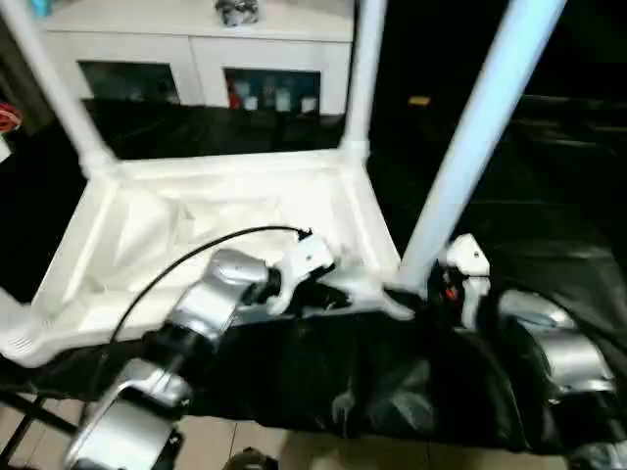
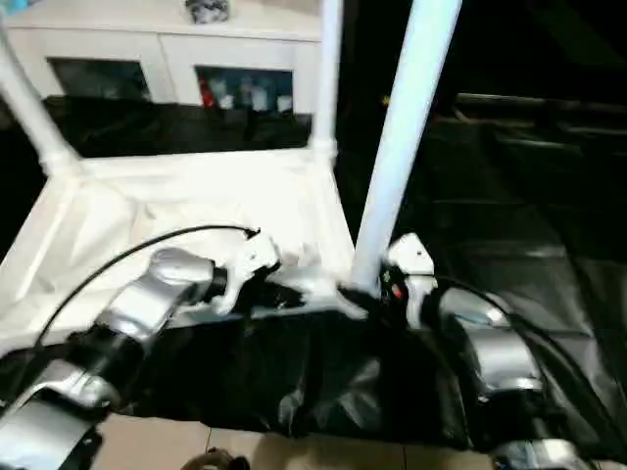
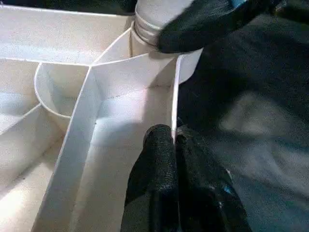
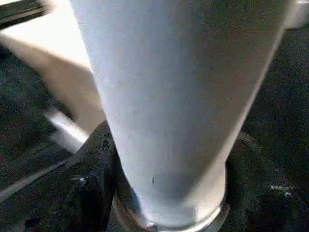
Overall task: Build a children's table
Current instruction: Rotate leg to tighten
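Pinching thin rim of table top (image 1: 147,235), L fingers (image 3: 166,140) clenched; R fingers (image 4: 91,164) grasping smooth tapered leg (image 1: 470,137).

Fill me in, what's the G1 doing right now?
It is assembling a children's table. The white table top lies upside down on a black sheet, with three legs standing in its corner sockets. The left gripper is pinched shut on the thin raised rim near the robot. The right gripper has a finger on each side of the base of the near leg, right at its corner socket. A white cabinet stands behind.
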You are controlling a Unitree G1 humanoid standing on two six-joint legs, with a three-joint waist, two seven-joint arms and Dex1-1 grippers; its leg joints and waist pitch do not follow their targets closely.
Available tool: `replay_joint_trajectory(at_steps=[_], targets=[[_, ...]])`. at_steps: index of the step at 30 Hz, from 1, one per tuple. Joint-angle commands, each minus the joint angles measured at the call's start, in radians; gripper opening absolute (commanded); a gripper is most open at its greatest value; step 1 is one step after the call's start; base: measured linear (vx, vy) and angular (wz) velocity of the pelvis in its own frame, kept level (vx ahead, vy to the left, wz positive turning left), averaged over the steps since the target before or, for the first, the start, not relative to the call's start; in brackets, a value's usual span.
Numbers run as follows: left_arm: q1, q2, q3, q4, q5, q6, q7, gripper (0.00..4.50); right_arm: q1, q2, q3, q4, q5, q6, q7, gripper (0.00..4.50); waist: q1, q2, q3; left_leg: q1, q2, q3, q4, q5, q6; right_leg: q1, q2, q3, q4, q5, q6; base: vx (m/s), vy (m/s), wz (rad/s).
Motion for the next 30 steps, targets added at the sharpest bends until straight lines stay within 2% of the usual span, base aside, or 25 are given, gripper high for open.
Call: replay_joint_trajectory(at_steps=[1, 2, 3, 4, 6, 11, 12, 14, 18, 23, 25, 26, 30], targets=[[-0.053, -0.1, 0.006, 0.01, -0.005, 0.014, 0.147, 0.0, -0.035, 0.09, 0.028, 0.036, -0.026, -0.013, -0.15, 2.66, -0.011, -0.005, -0.059, 0.032, 0.056, -0.043, -0.086, -0.374, -0.039, 0.019, -0.067, 0.034, -0.099, -0.419, -0.189, 0.0, 0.0, 0.0], [-0.055, -0.102, 0.006, 0.012, -0.004, 0.015, 0.152, 0.0, -0.036, 0.094, 0.027, 0.037, -0.027, -0.014, -0.157, 2.66, -0.011, -0.011, -0.063, 0.033, 0.055, -0.046, -0.086, -0.371, -0.043, 0.023, -0.068, 0.031, -0.101, -0.42, -0.181, 0.0, 0.0, 0.0], [-0.063, -0.118, 0.007, 0.023, 0.003, 0.016, 0.185, 0.0, -0.041, 0.12, 0.016, 0.039, -0.028, -0.016, -0.206, 2.66, -0.01, -0.007, -0.063, 0.029, 0.055, -0.045, -0.086, -0.348, -0.031, 0.025, -0.068, 0.034, -0.1, -0.381, -0.18, 0.0, 0.0, 0.0], [-0.066, -0.125, 0.009, 0.029, 0.007, 0.015, 0.199, 0.0, -0.043, 0.134, 0.011, 0.039, -0.027, -0.017, -0.226, 2.66, -0.01, -0.006, -0.064, 0.028, 0.056, -0.043, -0.085, -0.338, -0.026, 0.024, -0.067, 0.036, -0.099, -0.356, -0.183, 0.0, 0.0, 0.0], [-0.067, -0.129, 0.008, 0.031, 0.01, 0.014, 0.204, 0.0, -0.044, 0.145, 0.008, 0.037, -0.028, -0.018, -0.237, 2.66, -0.012, -0.007, -0.069, 0.02, 0.053, -0.039, -0.081, -0.285, 0.002, 0.031, -0.063, 0.035, -0.089, -0.254, -0.201, 0.0, 0.0, 0.0], [-0.056, -0.124, -0.001, 0.017, 0.019, -0.003, 0.17, 0.0, -0.046, 0.171, 0.006, 0.038, -0.036, -0.038, -0.249, 2.66, -0.011, -0.006, -0.072, 0.015, 0.053, -0.036, -0.076, -0.23, 0.037, 0.036, -0.063, 0.034, -0.082, -0.189, -0.223, 0.0, 0.0, 0.0], [-0.053, -0.121, -0.004, 0.013, 0.018, -0.008, 0.16, 0.0, -0.046, 0.172, 0.006, 0.039, -0.036, -0.041, -0.248, 2.66, -0.012, -0.005, -0.071, 0.016, 0.053, -0.036, -0.076, -0.229, 0.04, 0.036, -0.062, 0.033, -0.081, -0.186, -0.226, 0.0, 0.0, 0.0], [-0.051, -0.119, -0.007, 0.014, 0.019, -0.017, 0.148, 0.0, -0.048, 0.175, 0.002, 0.046, -0.038, -0.048, -0.254, 3.22, -0.013, -0.005, -0.069, 0.017, 0.054, -0.036, -0.078, -0.245, 0.038, 0.035, -0.062, 0.033, -0.084, -0.207, -0.225, 0.0, 0.0, 0.0], [-0.042, -0.096, -0.027, 0.003, 0.017, -0.045, 0.096, 0.0, -0.041, 0.164, -0.018, 0.027, 0.008, -0.042, -0.205, 3.55, -0.015, -0.003, -0.068, 0.02, 0.055, -0.037, -0.081, -0.283, 0.026, 0.033, -0.063, 0.034, -0.089, -0.251, -0.216, 0.0, 0.0, 0.0], [-0.027, -0.054, -0.044, -0.023, 0.007, -0.067, 0.013, 0.0, -0.021, 0.1, 0.017, -0.015, 0.007, -0.039, -0.093, 4.01, -0.015, -0.002, -0.068, 0.018, 0.056, -0.036, -0.08, -0.265, 0.032, 0.035, -0.062, 0.035, -0.084, -0.203, -0.226, 0.0, 0.0, 0.0], [-0.019, -0.029, -0.051, -0.039, 0.0, -0.084, -0.04, 0.0, -0.007, 0.059, 0.039, -0.036, 0.006, -0.044, -0.019, 4.01, -0.013, -0.003, -0.068, 0.018, 0.057, -0.036, -0.079, -0.261, 0.035, 0.037, -0.063, 0.035, -0.084, -0.197, -0.229, 0.0, 0.0, 0.0], [-0.008, 0.002, -0.06, -0.059, -0.01, -0.101, -0.104, 0.0, 0.01, 0.012, 0.059, -0.061, 0.019, -0.038, 0.075, 4.01, -0.01, -0.001, -0.069, 0.018, 0.057, -0.036, -0.079, -0.261, 0.041, 0.038, -0.064, 0.035, -0.083, -0.192, -0.231, 0.0, 0.0, 0.0], [0.005, 0.033, -0.07, -0.082, -0.028, -0.112, -0.178, 0.0, 0.029, -0.042, 0.082, -0.087, 0.031, -0.042, 0.187, 4.01, -0.003, -0.002, -0.066, 0.02, 0.062, -0.034, -0.079, -0.277, 0.044, 0.035, -0.064, 0.036, -0.083, -0.215, -0.242, 0.0, 0.0, 0.0]])
